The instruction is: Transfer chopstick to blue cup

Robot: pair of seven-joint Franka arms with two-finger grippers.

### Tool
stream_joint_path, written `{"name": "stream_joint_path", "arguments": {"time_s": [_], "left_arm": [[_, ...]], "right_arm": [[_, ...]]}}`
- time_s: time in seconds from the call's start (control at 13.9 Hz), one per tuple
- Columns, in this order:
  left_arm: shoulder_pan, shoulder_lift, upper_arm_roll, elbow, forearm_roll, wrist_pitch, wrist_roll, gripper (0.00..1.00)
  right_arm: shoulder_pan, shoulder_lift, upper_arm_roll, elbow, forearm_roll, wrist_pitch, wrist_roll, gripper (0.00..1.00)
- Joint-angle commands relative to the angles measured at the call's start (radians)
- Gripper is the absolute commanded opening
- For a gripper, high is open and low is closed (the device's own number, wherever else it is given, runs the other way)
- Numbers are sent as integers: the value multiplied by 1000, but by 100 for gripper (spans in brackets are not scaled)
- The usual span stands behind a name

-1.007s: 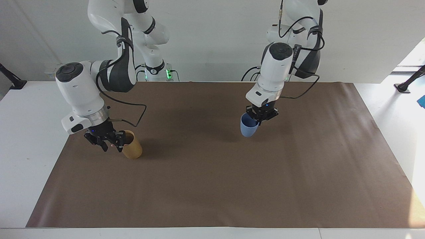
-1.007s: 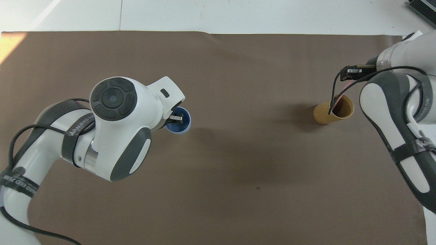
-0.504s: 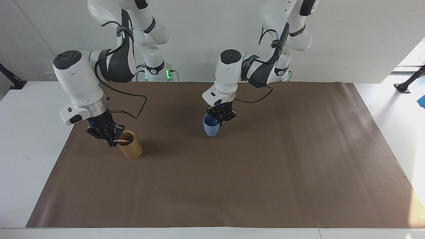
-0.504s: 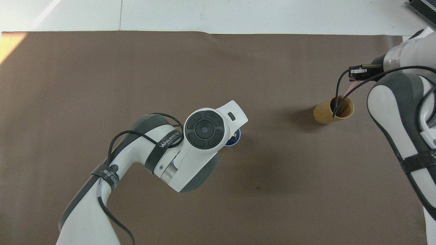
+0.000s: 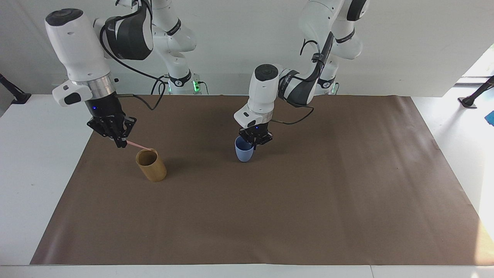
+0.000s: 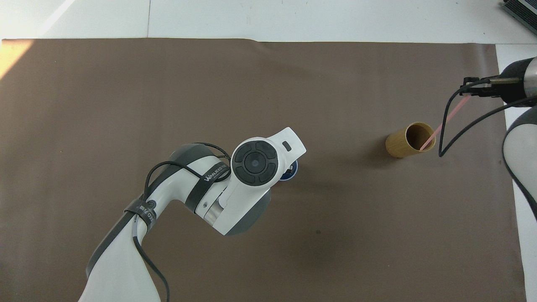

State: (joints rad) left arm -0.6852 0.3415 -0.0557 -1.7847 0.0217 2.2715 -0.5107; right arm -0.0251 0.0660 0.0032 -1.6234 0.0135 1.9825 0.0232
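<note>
My right gripper is shut on the top end of the pale pink chopstick, up in the air beside the tan bamboo cup. The chopstick slants down, and its lower tip is at that cup's rim. The light blue cup is upright near the middle of the mat. My left gripper is shut on its rim, one finger inside. From overhead the left hand hides most of the blue cup. I cannot tell whether its base rests on the mat.
A brown mat covers most of the white table. The tan cup stands toward the right arm's end. Black cables hang from both wrists.
The right gripper closed on the chopstick and rose, drawing it almost out of the tan cup. The left arm carried the blue cup toward the right arm's end, then held still.
</note>
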Motion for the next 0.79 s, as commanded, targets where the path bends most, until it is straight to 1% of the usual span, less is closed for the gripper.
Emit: {"name": "stream_joint_path", "arguments": {"time_s": [0.0, 0.07, 0.14, 0.22, 0.29, 0.5, 0.58, 0.72], "left_arm": [[-22, 2, 20, -5, 18, 26, -26, 8], [-19, 2, 23, -2, 18, 25, -41, 81], [-13, 2, 23, -1, 18, 23, -70, 100], [-10, -12, 23, -1, 18, 13, -80, 100], [-5, -28, 30, 5, 18, -15, -80, 100], [51, -91, 30, 57, 18, -151, -71, 100], [85, -128, 30, 56, 18, -161, -62, 100], [145, -192, 30, 51, 18, -202, -2, 100]], "right_arm": [[14, -61, 6, -24, 17, 7, -26, 0], [39, -77, 8, -26, 20, 19, -25, 0], [54, -92, 8, -35, 49, 50, -25, 0], [79, -107, 8, -59, 72, 97, -25, 0], [108, -129, 8, -105, 72, 167, -25, 0], [190, -237, 8, -304, 74, 376, -11, 0], [223, -265, 8, -346, 74, 418, -8, 0], [287, -290, 9, -369, 74, 426, 44, 0]]}}
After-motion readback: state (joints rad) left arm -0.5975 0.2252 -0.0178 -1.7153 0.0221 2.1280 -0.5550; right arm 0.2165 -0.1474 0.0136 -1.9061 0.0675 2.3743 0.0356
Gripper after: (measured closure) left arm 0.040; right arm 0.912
